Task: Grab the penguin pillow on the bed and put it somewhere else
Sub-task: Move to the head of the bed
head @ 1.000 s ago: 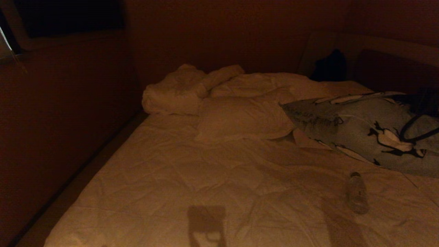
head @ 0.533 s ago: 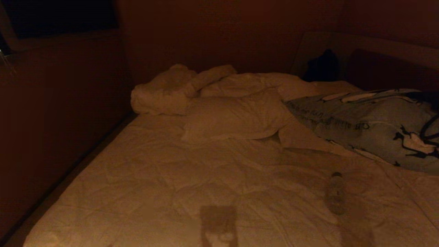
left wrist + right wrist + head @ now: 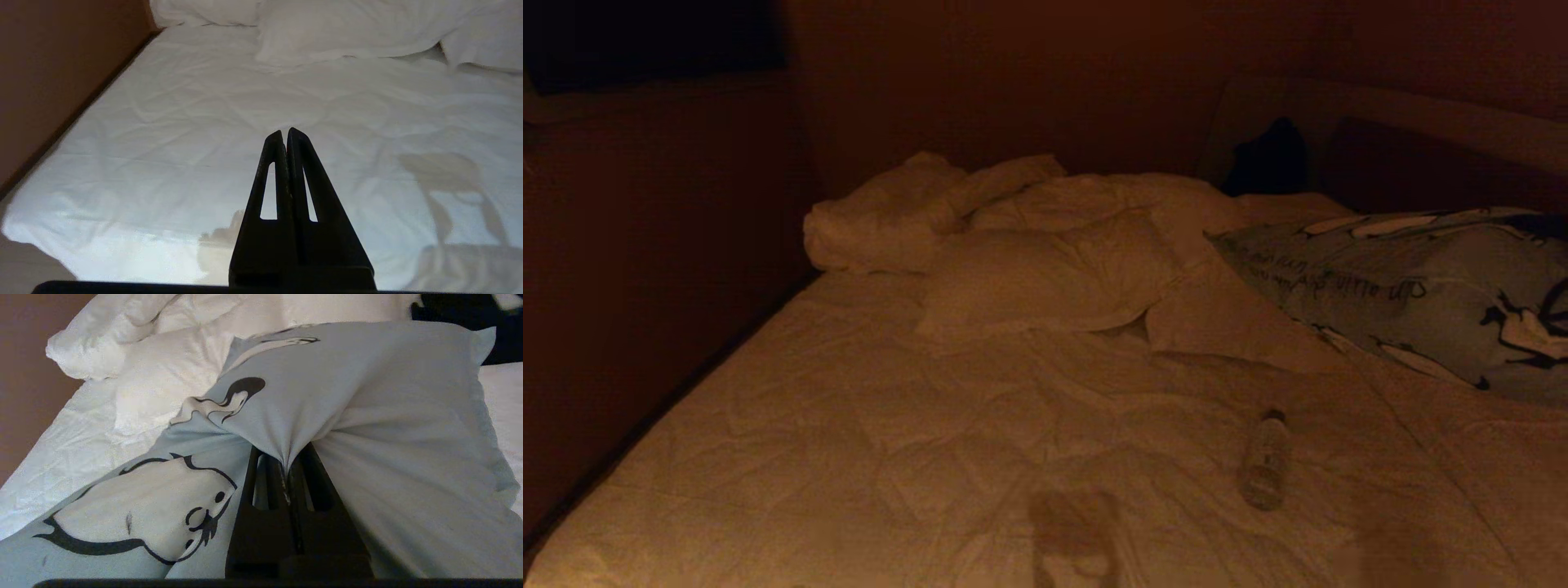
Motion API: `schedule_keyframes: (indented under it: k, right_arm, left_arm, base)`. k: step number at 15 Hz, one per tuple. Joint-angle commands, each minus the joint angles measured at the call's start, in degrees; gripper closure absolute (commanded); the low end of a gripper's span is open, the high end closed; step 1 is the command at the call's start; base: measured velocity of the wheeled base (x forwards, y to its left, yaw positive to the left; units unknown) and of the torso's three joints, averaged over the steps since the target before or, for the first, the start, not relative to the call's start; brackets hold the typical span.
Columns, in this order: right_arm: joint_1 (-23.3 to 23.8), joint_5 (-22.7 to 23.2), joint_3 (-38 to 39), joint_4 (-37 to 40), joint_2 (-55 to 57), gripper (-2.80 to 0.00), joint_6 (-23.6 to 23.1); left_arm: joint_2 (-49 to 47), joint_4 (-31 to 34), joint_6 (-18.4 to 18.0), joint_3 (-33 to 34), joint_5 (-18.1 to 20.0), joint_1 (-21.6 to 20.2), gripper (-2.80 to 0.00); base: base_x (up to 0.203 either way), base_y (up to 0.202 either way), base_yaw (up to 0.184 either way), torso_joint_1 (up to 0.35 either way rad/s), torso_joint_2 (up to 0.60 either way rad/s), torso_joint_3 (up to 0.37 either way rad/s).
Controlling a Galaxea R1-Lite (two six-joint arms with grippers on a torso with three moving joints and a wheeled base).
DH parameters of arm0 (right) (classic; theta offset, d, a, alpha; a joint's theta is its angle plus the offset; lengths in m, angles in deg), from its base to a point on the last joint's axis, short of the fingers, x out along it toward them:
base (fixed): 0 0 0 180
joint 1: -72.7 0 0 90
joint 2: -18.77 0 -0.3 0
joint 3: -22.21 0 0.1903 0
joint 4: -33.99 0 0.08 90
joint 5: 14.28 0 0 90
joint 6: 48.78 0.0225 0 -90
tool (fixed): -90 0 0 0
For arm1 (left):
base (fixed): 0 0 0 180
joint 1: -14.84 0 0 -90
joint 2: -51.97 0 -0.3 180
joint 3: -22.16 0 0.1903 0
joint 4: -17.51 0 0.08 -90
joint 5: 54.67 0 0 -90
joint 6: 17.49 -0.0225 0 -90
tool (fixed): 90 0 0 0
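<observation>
The grey-blue penguin pillow (image 3: pixel 1413 298) lies at the right side of the bed (image 3: pixel 931 441), running past the right edge of the head view. In the right wrist view the penguin pillow (image 3: pixel 367 396) fills the picture, and my right gripper (image 3: pixel 286 467) is shut on a pinched fold of its cover, the fabric gathered into tight pleats at the tips. My left gripper (image 3: pixel 286 131) is shut on nothing and hangs over the white bedding (image 3: pixel 212 122) on the bed's left side. Neither arm shows in the head view.
A plain cream pillow (image 3: pixel 1045 282) and a rumpled white duvet (image 3: pixel 890 216) lie near the head of the bed. A small clear bottle (image 3: pixel 1266 461) lies on the quilt in front of the penguin pillow. A dark wall (image 3: pixel 645 286) runs along the left; the headboard (image 3: pixel 1421 122) at back right.
The whole head view has shifted: bedding and bottle slid left in the picture, so the camera has turned. Relative to the cream pillow, the penguin pillow has drawn away to the right, uncovering another white pillow.
</observation>
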Motion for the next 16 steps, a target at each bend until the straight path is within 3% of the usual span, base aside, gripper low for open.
schedule_keyframes:
  k: [1,11,16]
  right_arm:
    - [0.1,0.2,-0.1,-0.1,0.3,0.0,0.0]
    - [0.7,0.2,-0.7,-0.1,1.5,0.0,0.0]
    - [0.8,0.0,-1.3,-0.2,3.1,0.0,0.0]
  left_arm:
    - [0.0,0.0,0.0,0.0,0.0,0.0,0.0]
    - [0.0,0.0,0.0,0.0,0.0,-0.1,0.0]
    - [0.0,0.1,0.2,0.0,0.0,-0.1,0.0]
  base:
    - [0.0,-0.193,0.001,-0.002,0.0,0.002]
    - [0.0,-0.191,0.0,0.004,0.0,0.002]
    - [0.0,-0.045,-0.001,0.002,0.0,0.001]
